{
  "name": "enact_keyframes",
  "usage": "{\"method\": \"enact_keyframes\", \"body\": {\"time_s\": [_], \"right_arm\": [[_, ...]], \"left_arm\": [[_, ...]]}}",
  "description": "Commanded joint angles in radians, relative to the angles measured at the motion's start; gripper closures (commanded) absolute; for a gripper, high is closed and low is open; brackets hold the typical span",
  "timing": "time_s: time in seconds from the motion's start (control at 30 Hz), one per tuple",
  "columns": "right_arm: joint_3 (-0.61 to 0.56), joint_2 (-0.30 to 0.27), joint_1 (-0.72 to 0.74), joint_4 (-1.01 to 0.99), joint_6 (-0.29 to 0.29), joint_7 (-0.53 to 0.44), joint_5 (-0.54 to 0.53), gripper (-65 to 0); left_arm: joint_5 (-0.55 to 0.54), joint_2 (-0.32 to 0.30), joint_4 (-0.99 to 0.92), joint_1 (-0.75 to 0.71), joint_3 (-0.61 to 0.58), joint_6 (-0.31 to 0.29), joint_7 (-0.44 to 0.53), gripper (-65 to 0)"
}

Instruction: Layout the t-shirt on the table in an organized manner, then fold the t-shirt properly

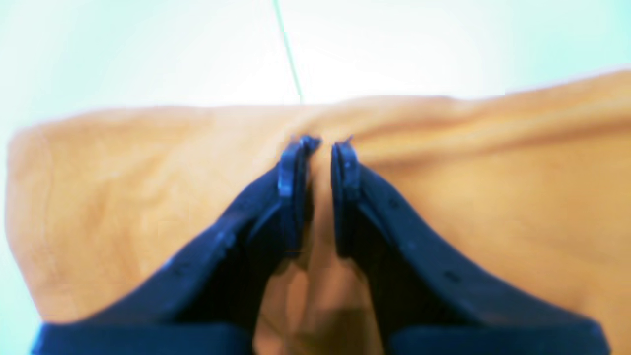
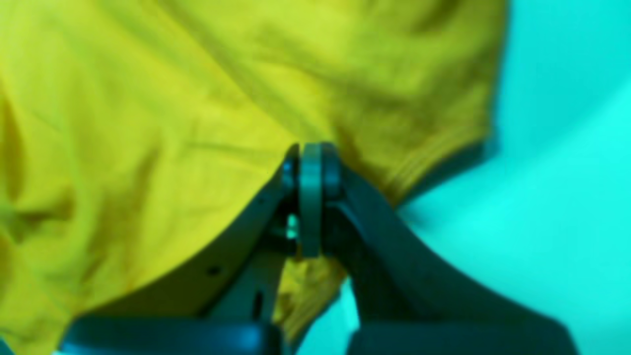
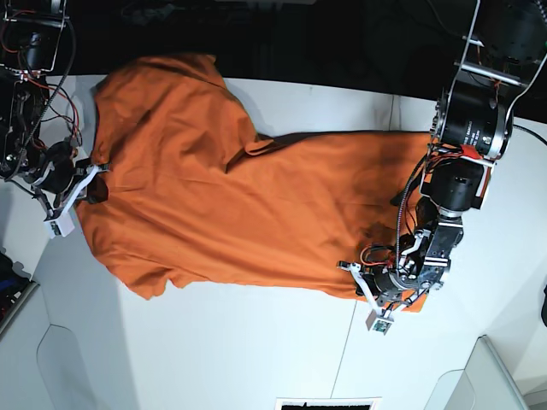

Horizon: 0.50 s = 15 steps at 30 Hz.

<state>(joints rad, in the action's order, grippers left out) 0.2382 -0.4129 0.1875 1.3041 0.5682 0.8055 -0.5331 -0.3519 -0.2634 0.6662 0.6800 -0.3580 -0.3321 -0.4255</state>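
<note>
"What does the left wrist view show?"
"The slim dark two-fingered left gripper point(image 1: 319, 143) is slightly parted over the plain orange fabric t-shirt point(image 1: 468, 212)."
"Right wrist?"
"The matching dark right gripper point(image 2: 311, 148) is clenched; I can't tell if it pinches cloth."
"Base?"
"The shirt lies rumpled across the flat matte white table point(image 3: 231, 350), left gripper near right, right gripper at left."

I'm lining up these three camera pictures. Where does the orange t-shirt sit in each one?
Left wrist: t-shirt fills the lower and middle picture, behind the gripper fingers.
Right wrist: it covers the left and upper middle, looking yellow-green.
Base: it spreads across the upper and middle picture, between the two arms.
Shared landmark: the left gripper, at bottom centre in the left wrist view and lower right in the base view; the right wrist view lacks it.
</note>
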Motion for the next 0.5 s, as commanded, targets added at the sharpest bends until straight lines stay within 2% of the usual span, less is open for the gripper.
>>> {"method": "enact_keyframes", "body": {"time_s": [0.0,0.13,0.2,0.27,0.33,0.47], "right_arm": [[0.006,-0.016,0.032,0.017,-0.004,-0.011,-0.036,0.0],[0.006,-0.016,0.035,0.042,-0.003,0.036,-0.098,0.0],[0.006,-0.013,0.021,0.065,-0.002,0.080,-0.143,0.0],[0.006,-0.008,-0.016,0.111,0.018,0.114,-0.167,0.0],[0.006,-0.006,-0.073,0.165,0.021,0.129,-0.184,0.0],[0.006,-0.005,-0.183,0.277,0.020,0.142,-0.213,0.0]], "left_arm": [[-0.038,-0.001,0.055,0.043,0.004,-0.040,-0.004,-10.3],[-0.174,-0.007,0.229,0.017,0.004,-0.131,-0.159,-10.3],[-0.243,-0.035,0.322,-0.019,0.004,-0.167,-0.213,-10.3],[-0.320,-0.080,0.423,-0.070,0.004,-0.205,-0.263,-10.3],[-0.372,-0.139,0.530,-0.136,0.004,-0.204,-0.299,-10.3],[-0.393,-0.270,0.729,-0.280,0.004,-0.203,-0.312,-10.3]]}}
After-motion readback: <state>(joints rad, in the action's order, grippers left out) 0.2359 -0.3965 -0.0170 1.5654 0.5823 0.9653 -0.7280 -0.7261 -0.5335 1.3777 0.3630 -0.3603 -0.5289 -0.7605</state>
